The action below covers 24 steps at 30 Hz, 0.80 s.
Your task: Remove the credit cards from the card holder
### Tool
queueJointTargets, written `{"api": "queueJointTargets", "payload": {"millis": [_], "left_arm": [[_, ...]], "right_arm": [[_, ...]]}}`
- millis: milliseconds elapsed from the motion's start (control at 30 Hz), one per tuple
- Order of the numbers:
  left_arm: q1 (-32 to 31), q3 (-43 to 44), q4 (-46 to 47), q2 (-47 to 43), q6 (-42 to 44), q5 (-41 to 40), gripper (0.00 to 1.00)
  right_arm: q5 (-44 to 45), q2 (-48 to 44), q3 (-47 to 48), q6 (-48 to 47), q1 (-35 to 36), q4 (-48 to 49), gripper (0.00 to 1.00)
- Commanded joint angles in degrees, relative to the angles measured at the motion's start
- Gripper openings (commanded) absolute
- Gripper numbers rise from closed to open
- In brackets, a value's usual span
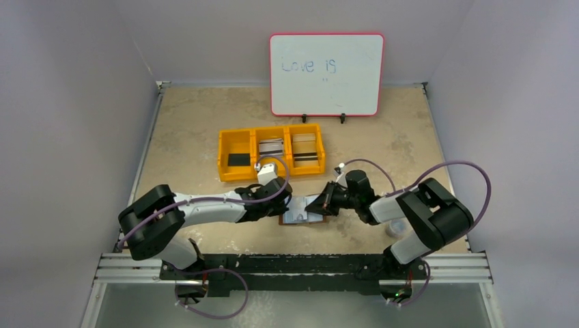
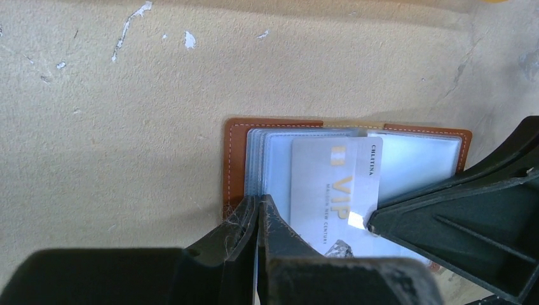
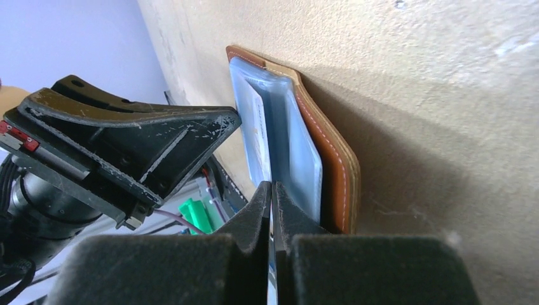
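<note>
- The left gripper point(image 2: 257, 210) was clenched, its fingers pressed together on a pale sliver at the near-left edge of the clear sleeves point(image 2: 419, 159). Its own body hid the rest of that edge.
- The right gripper point(image 3: 272, 190) was also clenched. Its tips met on a thin edge among the sleeves, at the corner of the credit card point(image 2: 334, 184). Whether that edge was card or sleeve could not be told.
- The credit card, grey-white with gold "VIP" lettering, lay on top of the sleeves. Its lower end was cut off behind both grippers.
- The card holder point(image 2: 236, 159), of brown leather with pale stitching, lay open and flat on the table point(image 2: 127, 127) between the two grippers. The right gripper covered part of its right side, and any contents of the sleeves were blurred.
- The yellow bin point(image 1: 225, 154) stood just beyond, with other cards point(image 1: 238, 159) in its three compartments. Their faces were too small to read.
- The whiteboard point(image 1: 326, 74) stood at the far edge, its faint writing only partly legible.
</note>
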Motion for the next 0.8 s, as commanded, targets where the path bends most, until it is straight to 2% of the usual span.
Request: {"api": "queueJointTargets", "payload": {"millis": [0,233,433,600,767], "left_arm": [[-0.36,-0.98,-2.01,-1.4,-0.55,-1.55,0.0],[-0.35,-0.99,-1.21,-1.51,0.0,-1.28,0.0],[-0.36,-1.08,-0.32,-1.42,0.62,-0.54,0.0],[-0.34,-1.27,0.44,-1.09,0.74,0.42,0.0],[-0.35,-1.18,0.61,-0.99,0.9,0.65,0.0]], "right_arm": [[0.85,-1.83,-0.51,-3.24,-1.27,-3.08,0.0],[-0.97,1.49,0.54,-3.89,-1.41,-0.86,0.0],[-1.03,4.13,1.09,-1.05,-1.4,4.72,0.16],[0.82,5.19,1.66,-0.24,-1.41,4.78,0.22],[-0.12,7.53,1.28,1.06,-1.35,10.51,0.26]]}}
